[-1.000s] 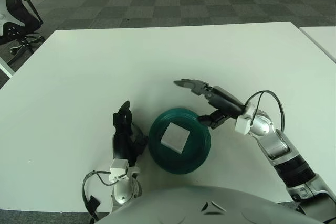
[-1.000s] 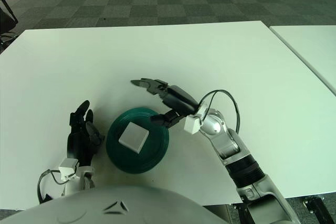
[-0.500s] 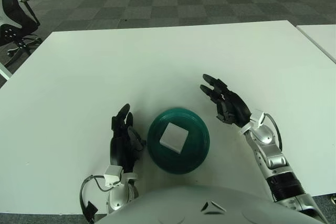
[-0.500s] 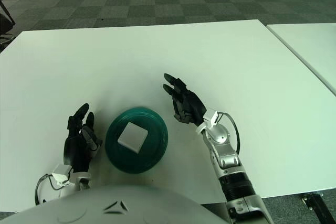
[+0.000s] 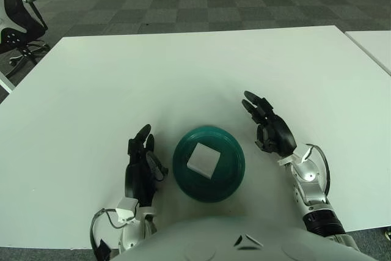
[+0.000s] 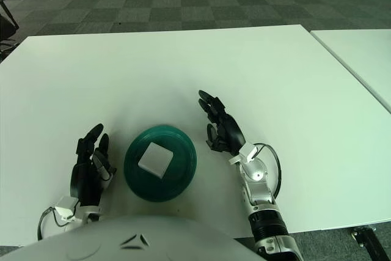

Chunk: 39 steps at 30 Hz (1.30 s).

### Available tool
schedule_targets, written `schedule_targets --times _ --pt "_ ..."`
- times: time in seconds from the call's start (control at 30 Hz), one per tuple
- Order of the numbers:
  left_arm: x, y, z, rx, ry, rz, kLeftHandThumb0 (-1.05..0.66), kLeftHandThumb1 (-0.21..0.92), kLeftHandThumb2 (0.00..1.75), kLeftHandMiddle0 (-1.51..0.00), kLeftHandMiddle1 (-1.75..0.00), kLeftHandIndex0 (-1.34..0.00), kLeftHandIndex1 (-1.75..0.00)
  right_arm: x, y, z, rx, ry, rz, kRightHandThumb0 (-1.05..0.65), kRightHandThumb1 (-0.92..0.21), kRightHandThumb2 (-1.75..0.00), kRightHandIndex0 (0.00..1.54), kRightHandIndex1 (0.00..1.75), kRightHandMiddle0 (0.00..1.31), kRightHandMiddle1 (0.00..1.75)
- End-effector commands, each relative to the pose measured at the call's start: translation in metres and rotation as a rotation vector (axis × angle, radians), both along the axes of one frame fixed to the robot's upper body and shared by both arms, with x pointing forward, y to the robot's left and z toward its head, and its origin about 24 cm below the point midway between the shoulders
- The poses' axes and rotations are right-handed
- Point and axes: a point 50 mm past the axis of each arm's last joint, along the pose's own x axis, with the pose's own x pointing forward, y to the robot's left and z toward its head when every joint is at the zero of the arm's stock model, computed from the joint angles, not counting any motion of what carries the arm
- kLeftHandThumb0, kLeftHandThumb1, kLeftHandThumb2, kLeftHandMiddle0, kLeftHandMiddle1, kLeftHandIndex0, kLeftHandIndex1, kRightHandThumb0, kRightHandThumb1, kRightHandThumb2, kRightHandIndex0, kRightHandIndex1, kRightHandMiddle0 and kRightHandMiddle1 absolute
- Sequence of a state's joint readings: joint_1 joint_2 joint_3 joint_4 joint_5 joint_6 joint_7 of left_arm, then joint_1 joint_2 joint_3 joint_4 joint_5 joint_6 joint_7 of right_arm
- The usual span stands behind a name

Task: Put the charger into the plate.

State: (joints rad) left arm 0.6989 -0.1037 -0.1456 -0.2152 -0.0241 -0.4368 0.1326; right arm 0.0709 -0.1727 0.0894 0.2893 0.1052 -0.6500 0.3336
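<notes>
The white charger lies inside the dark green plate on the white table, so the task appears complete. The right hand and left hand flank the plate, fingers spread and empty.

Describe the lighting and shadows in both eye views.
Left eye view: even, soft light on the white table, with no glare; the plate throws only a faint shadow. Right eye view: the same flat light; the charger reads sharply against the dark plate.
</notes>
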Motion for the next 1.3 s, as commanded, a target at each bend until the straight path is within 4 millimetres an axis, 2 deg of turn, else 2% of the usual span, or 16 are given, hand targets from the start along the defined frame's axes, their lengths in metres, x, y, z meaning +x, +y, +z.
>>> schedule_targets --times 0.0,0.23,0.5,0.97,1.03,1.17,1.27 --pt "-0.002 0.003 0.000 0.006 0.008 -0.003 -0.89 0.92 1.07 -0.32 0.00 0.00 -0.78 -0.009 0.002 -0.016 -0.008 0.053 -0.012 -0.98 -0.92 -0.93 0.14 0.01 0.00 0.33" --pt "-0.004 0.004 0.001 0.006 0.007 -0.002 -0.89 0.92 1.07 -0.32 0.00 0.00 -0.78 -0.013 0.007 -0.022 0.042 0.066 -0.051 -1.01 -0.92 -0.96 0.13 0.00 0.00 0.36" --pt "-0.004 0.004 0.002 0.017 0.013 -0.010 -0.90 0.92 1.07 -0.30 0.00 0.00 -0.76 -0.022 0.012 -0.032 0.132 0.128 -0.096 -1.00 -0.92 -0.94 0.17 0.01 0.00 0.50" --pt "-0.004 0.006 0.003 0.033 0.017 -0.006 -0.90 0.92 1.07 -0.29 0.00 0.00 -0.70 -0.033 0.016 -0.052 0.234 0.210 -0.123 -0.98 -0.92 -0.90 0.18 0.01 0.00 0.55" --pt "-0.004 0.006 0.003 0.035 0.015 -0.003 -0.91 0.92 1.06 -0.29 0.00 0.00 -0.69 -0.035 0.019 -0.051 0.288 0.232 -0.126 -0.98 -0.92 -0.89 0.19 0.01 0.00 0.56" --pt "-0.004 0.006 0.005 0.037 0.014 0.002 -0.91 0.92 1.05 -0.28 0.00 0.00 -0.66 -0.045 0.029 -0.029 0.399 0.220 -0.147 -0.96 -0.92 -0.85 0.19 0.01 0.00 0.57" --pt "-0.003 0.006 0.005 0.039 0.013 0.004 -0.91 0.92 1.05 -0.28 0.00 0.00 -0.65 -0.047 0.032 -0.022 0.426 0.222 -0.160 -0.95 -0.92 -0.82 0.19 0.01 0.00 0.58"
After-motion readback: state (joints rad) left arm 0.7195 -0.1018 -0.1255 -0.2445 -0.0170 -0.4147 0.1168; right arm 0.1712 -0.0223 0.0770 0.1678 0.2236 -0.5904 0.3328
